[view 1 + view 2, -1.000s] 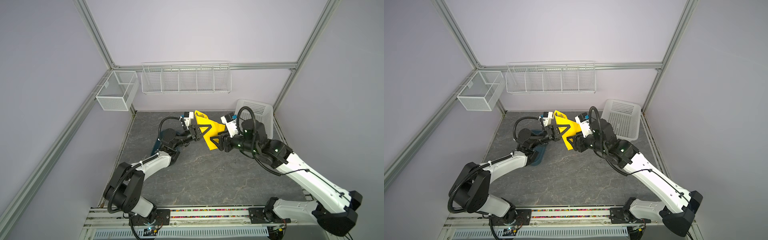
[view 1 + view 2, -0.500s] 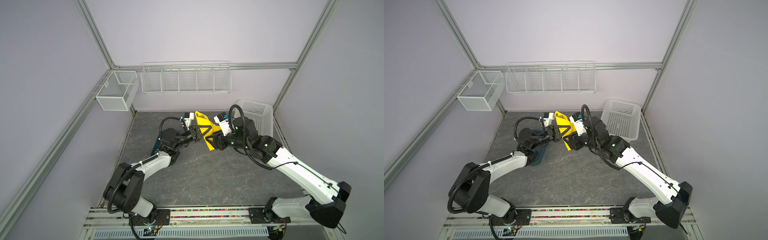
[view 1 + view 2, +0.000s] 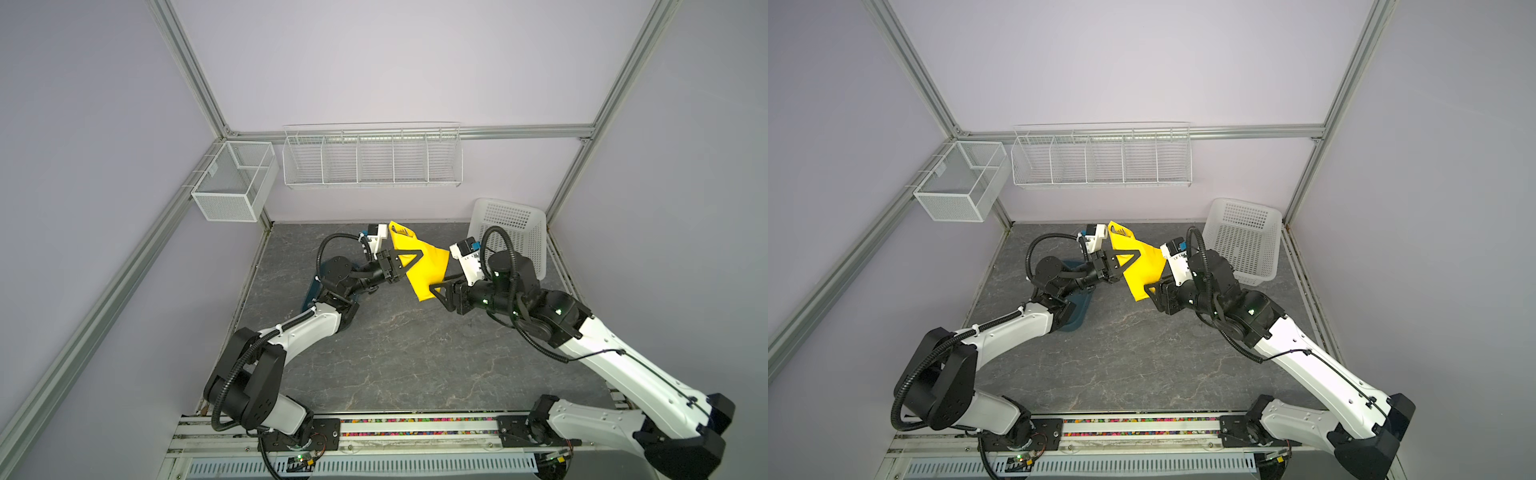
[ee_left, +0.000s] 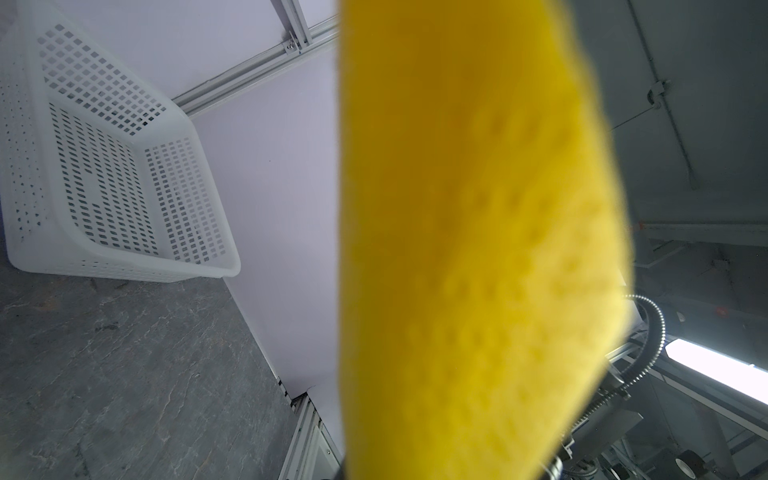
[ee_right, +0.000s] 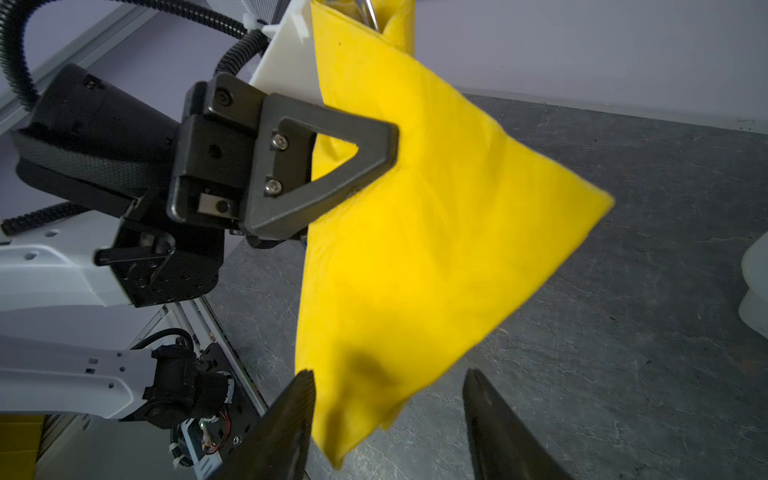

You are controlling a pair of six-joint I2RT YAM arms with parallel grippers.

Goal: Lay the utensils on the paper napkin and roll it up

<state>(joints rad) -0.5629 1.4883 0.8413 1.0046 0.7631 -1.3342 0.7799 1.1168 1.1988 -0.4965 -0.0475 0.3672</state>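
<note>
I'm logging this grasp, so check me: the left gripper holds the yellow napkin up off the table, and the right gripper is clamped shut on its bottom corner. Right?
Not quite. The right gripper is open, not clamped: the right wrist view shows its jaws standing apart on either side of the paper napkin's bottom corner. The left gripper does hold the napkin up off the table.

No text, brand, number or sign is legible in any view.
Small dark marks on the white camera housing [image 3: 1177, 262] of the right arm: too small to read.
Small tag [image 3: 213, 168] on the wire mesh bin [image 3: 232, 199]: too small to read.
</note>
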